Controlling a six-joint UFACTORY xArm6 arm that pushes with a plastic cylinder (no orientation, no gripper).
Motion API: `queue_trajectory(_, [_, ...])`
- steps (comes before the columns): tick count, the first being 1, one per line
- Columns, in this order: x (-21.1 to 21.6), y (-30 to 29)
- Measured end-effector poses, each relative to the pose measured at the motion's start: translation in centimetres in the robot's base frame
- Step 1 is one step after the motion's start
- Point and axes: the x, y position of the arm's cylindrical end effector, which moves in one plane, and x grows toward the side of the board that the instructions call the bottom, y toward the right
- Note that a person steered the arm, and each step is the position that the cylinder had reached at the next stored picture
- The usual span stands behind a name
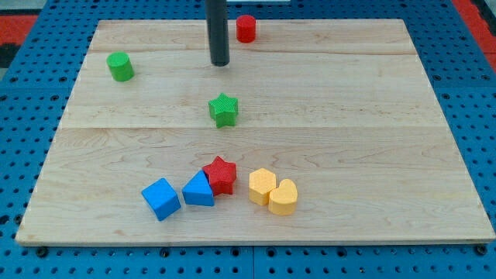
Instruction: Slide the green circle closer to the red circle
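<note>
The green circle [120,67] sits near the board's upper left. The red circle [246,28] stands at the view's top, just right of centre. My tip [221,63] rests on the board between them, right of the green circle and below-left of the red circle, touching neither. A wide gap lies between the tip and the green circle.
A green star [223,110] lies below the tip near the board's middle. Near the view's bottom sit a blue cube [161,198], a blue triangle [198,190], a red star [221,174], a yellow hexagon [262,186] and a yellow heart [284,197]. The wooden board [387,116] lies on a blue pegboard.
</note>
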Motion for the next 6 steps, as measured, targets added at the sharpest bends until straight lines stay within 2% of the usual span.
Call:
queue_trajectory(1, [-1.5, -5.2])
queue_trajectory(2, [0.1, -7.7])
queue_trajectory(3, [6.1, -10.4])
queue_trajectory(4, [6.1, -17.9])
queue_trajectory(5, [3.4, -20.0])
queue_trajectory(6, [2.4, -19.1])
